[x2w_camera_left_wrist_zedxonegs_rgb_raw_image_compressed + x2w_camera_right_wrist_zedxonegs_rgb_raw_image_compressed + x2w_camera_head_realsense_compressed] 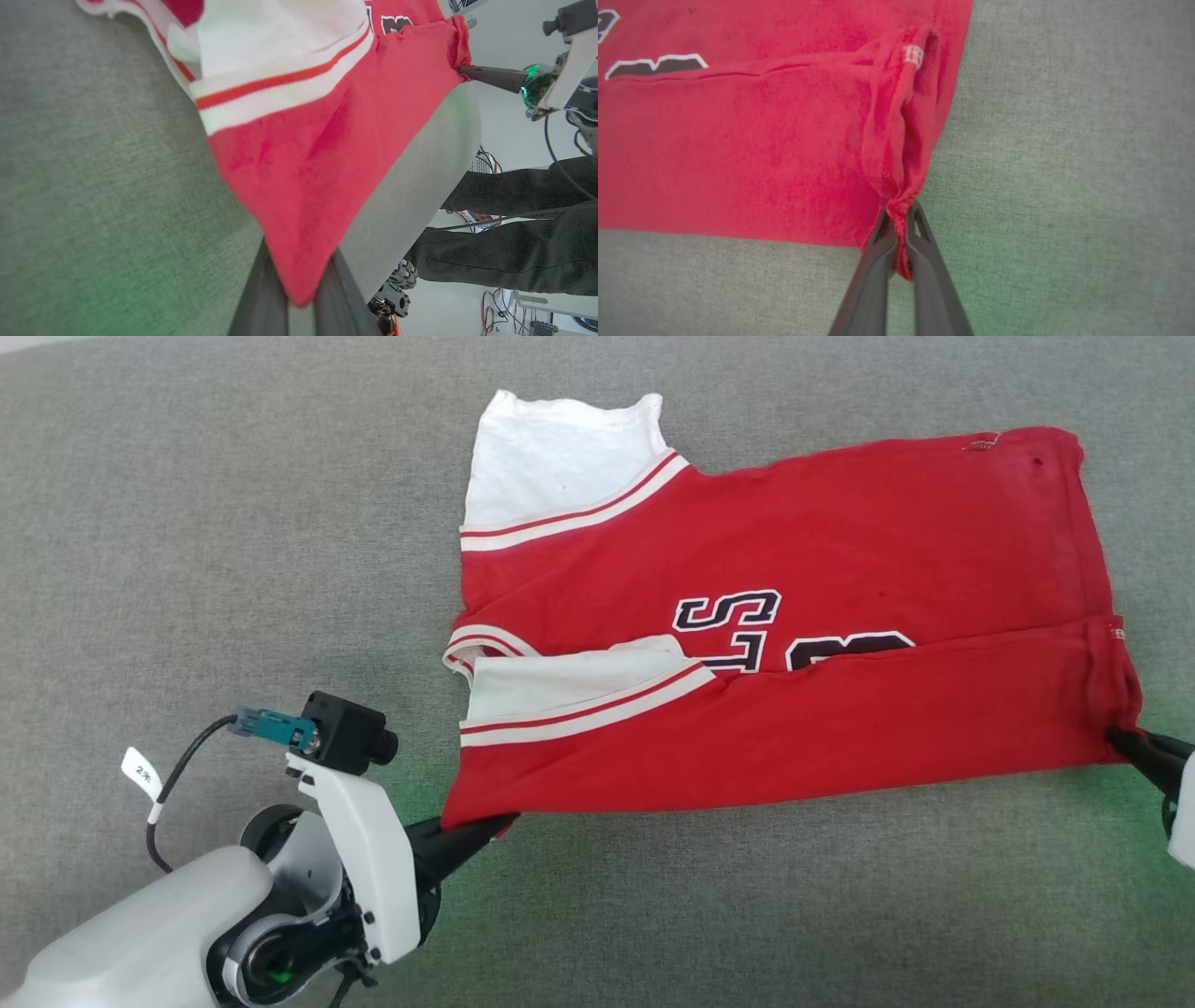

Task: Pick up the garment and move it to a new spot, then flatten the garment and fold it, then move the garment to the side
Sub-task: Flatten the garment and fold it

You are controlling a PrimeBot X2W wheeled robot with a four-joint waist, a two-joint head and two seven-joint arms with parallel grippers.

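The garment (pixel 840 579) is a red jersey with white sleeves and striped bands, spread over the grey surface with its near long edge folded up over the black lettering. My left gripper (pixel 481 826) is shut on the garment's near left corner; in the left wrist view that red corner (pixel 299 205) runs down between the two dark fingers (pixel 261 298). My right gripper (pixel 1120 737) is shut on the near right corner at the hem. In the right wrist view the bunched red hem (pixel 899 219) is pinched between the fingers (pixel 924 261).
A grey fabric surface (pixel 187 523) lies under everything, with open room left of the shirt and in front of it. In the left wrist view a person's dark-trousered legs (pixel 514 233) and cables stand beyond the surface's edge.
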